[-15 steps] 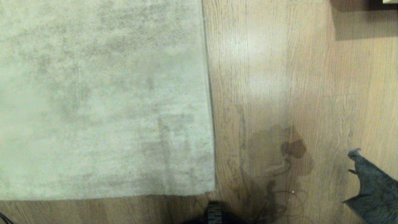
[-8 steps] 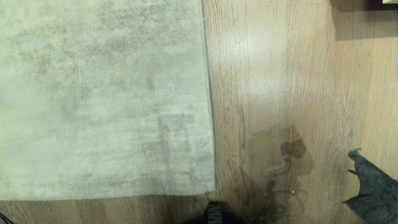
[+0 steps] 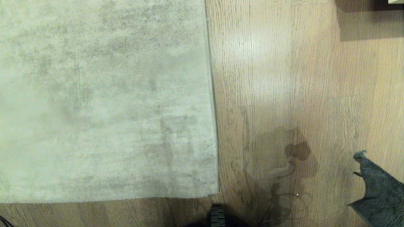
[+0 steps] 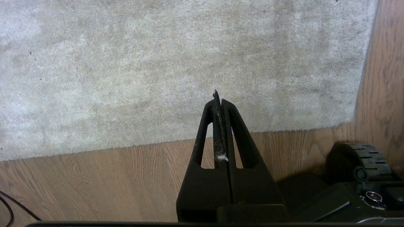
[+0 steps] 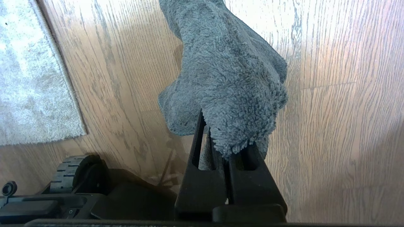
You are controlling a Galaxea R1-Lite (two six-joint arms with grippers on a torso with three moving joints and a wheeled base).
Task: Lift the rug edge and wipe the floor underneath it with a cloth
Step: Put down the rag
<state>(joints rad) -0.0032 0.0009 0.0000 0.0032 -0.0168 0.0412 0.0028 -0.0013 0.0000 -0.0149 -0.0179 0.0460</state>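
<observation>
You see the rug (image 3: 104, 97) cut off by the head view's top and left edges, and only a corner of the cloth (image 3: 380, 192) at the lower right. In the right wrist view the cloth hides the right gripper (image 5: 221, 138) tips. Neither arm shows in the head view

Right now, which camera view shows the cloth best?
The right wrist view: the cloth is in its upper middle, clamped in the right gripper. The head view catches only part at its edge; the left wrist view shows none.
</observation>
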